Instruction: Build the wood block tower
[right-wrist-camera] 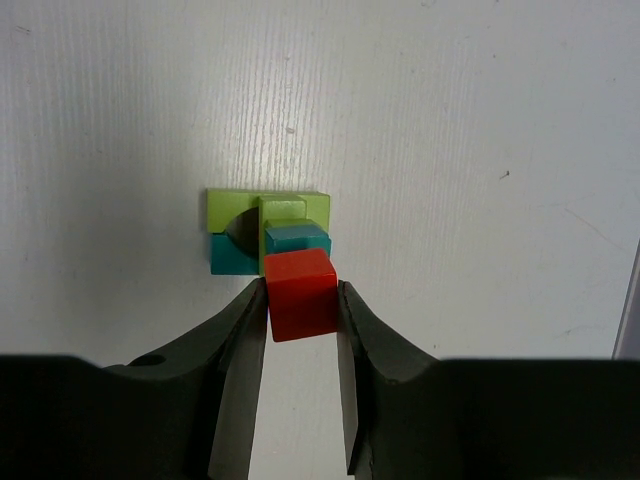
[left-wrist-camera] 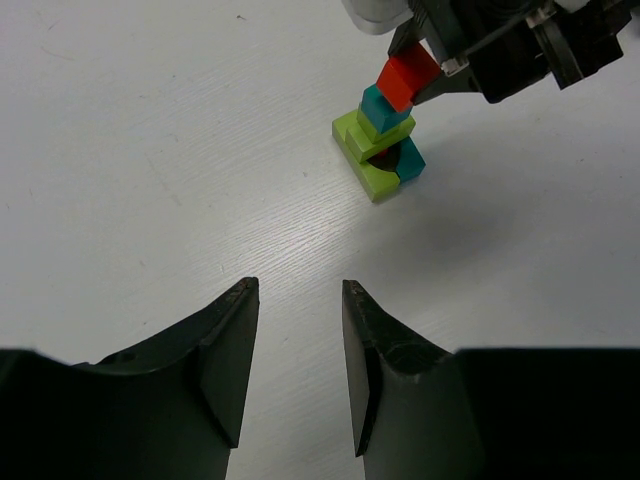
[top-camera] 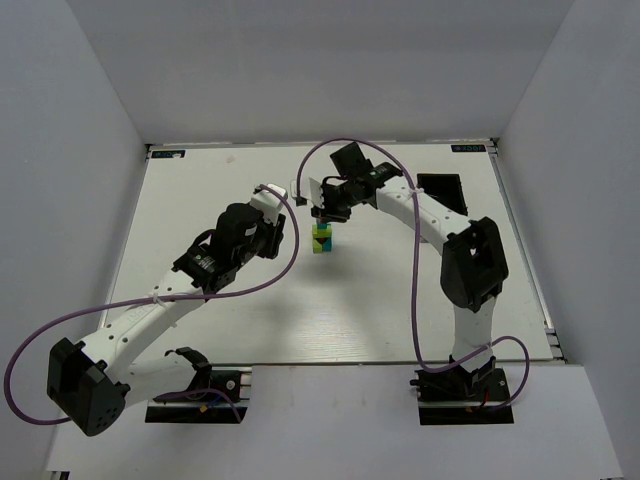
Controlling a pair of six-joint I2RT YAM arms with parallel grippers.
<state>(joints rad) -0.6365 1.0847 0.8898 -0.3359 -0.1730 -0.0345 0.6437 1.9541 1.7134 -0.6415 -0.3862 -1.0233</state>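
The wood block tower stands mid-table: a lime-yellow and teal base, a lime block and a teal cube on top. My right gripper is shut on a red cube, holding it just above the teal cube, slightly off to the near side in the right wrist view. My left gripper hovers open and empty over bare table, short of the tower to its left.
A black rectangular tray lies at the back right, partly behind the right arm. White walls close in the table on three sides. Purple cables loop over both arms.
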